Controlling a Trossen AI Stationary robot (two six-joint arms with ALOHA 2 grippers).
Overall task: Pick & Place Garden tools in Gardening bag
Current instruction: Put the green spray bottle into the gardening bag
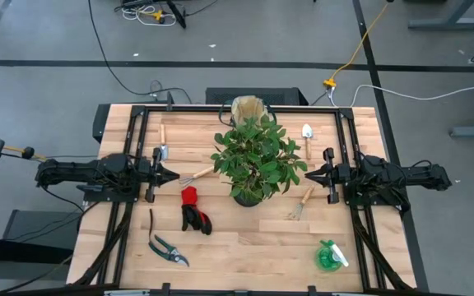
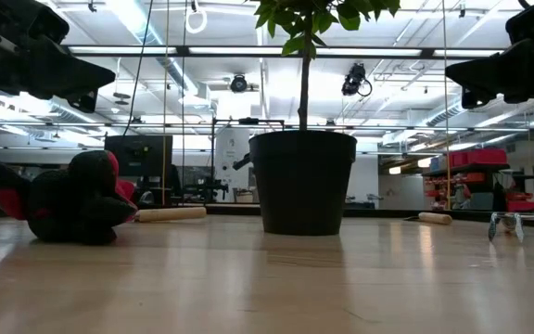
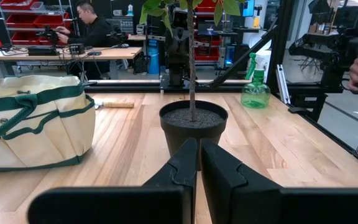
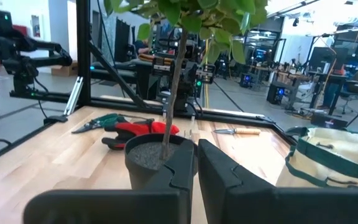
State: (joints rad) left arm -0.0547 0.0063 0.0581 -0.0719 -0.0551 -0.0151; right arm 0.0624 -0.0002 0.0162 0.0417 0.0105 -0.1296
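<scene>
Left gripper (image 1: 174, 173) hangs over the left side of the table (image 1: 245, 242), fingers pressed together with nothing between them, pointing in at the potted plant (image 1: 256, 156). Across from it the right gripper (image 1: 309, 173) mirrors that pose on the right side, fingertips closed to a narrow seam, empty too. Just beyond the left fingertips lies a hand rake (image 1: 196, 175), and behind that arm a trowel (image 1: 162, 141) rests along the rail. Nearer the front edge, the red-and-black gloves (image 1: 193, 210) sit in a heap beside the pot, with the pruning shears (image 1: 167, 246) further forward and to the left. On the right side, a second trowel (image 1: 307, 138) lies toward the back, another hand rake (image 1: 299, 205) just beside the pot, and the green spray bottle (image 1: 330, 255) down at the front right. The gardening bag (image 1: 249, 108) stands at the table's far edge, right behind the foliage, mouth open.
</scene>
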